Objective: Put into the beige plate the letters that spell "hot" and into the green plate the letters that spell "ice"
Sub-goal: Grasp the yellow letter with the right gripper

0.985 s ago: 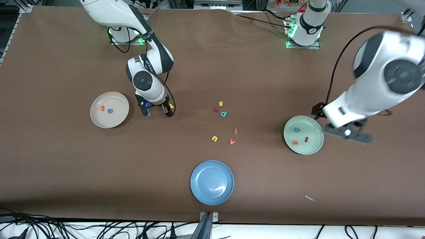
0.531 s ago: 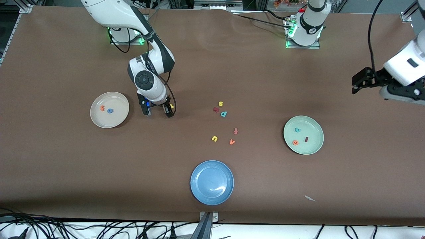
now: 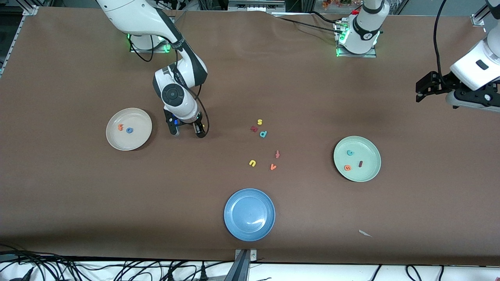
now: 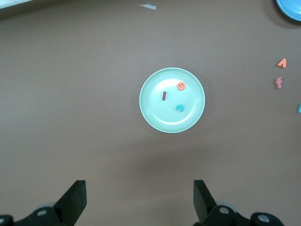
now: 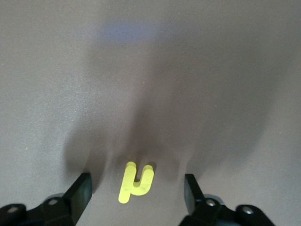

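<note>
My right gripper is down at the table, open, with the yellow h lying flat between its fingers and touching neither. It stands beside the beige plate, which holds the orange t and the blue o. The green plate holds the teal c, the dark red i and the orange e. My left gripper hangs open and empty, high over the left arm's end of the table, looking toward the green plate.
A blue plate sits near the front edge. Loose letters lie mid-table: yellow s, a dark red letter, teal p, reddish f, yellow u, orange v. A paper scrap lies near the front edge.
My left arm has risen from beside the green plate and swung out toward its end of the table. My right gripper has edged slightly along the table and still straddles the yellow h.
</note>
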Robot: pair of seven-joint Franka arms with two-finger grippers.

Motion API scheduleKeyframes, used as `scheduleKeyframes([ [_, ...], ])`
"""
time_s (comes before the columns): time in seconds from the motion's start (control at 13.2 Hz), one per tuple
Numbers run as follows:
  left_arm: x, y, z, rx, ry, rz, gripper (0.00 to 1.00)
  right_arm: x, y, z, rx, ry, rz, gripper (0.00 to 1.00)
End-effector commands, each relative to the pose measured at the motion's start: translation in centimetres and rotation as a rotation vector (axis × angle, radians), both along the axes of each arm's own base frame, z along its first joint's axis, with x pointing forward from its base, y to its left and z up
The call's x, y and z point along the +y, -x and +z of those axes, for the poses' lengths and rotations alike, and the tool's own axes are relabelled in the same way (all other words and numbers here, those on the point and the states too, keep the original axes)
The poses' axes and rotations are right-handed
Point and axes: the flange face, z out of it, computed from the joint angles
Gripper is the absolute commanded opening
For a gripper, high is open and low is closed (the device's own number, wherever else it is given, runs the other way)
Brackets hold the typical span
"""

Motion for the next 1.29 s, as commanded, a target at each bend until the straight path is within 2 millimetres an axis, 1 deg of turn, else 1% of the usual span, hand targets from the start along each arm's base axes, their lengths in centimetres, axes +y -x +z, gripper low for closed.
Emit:
scheduleKeyframes([
  [0.0, 0.0, 0.7, 1.0, 0.008, 0.025, -0.013, 1.0, 0.0, 0.6, -0.4, -0.003, 0.001, -0.015, 0.81],
  [0.15, 0.0, 0.7, 0.9, 0.01, 0.025, -0.012, 1.0, 0.0, 0.6, -0.4, -0.003, 0.001, -0.012, 0.72],
  [0.23, -0.2, 0.7, 0.9, 0.016, 0.034, -0.014, 1.0, -0.1, 0.6, -0.4, -0.002, 0.002, -0.012, 0.69],
  [0.3, -0.3, 0.7, 1.3, 0.013, 0.048, -0.014, 1.0, -0.1, 0.7, -0.5, -0.001, 0.003, -0.012, 0.68],
  [0.61, 0.1, 0.5, 1.8, 0.002, 0.044, -0.008, 1.0, -0.3, 1.0, -0.6, 0.001, 0.008, -0.007, 0.65],
  [0.76, 0.8, 0.6, 1.8, 0.002, 0.049, 0.001, 1.0, -0.4, 1.3, -0.7, 0.007, 0.011, -0.005, 0.65],
  [1.06, 0.7, 0.7, 1.5, 0.025, 0.048, 0.002, 1.0, -0.6, 1.7, -1.0, -0.008, 0.006, -0.005, 0.65],
  [1.14, 0.8, 0.7, 1.5, 0.025, 0.048, 0.003, 1.0, -0.7, 1.7, -1.0, -0.014, 0.003, -0.006, 0.64],
  [1.21, 0.7, 0.7, 1.5, 0.025, 0.048, 0.003, 1.0, -0.7, 1.7, -1.0, -0.014, 0.003, -0.006, 0.57],
])
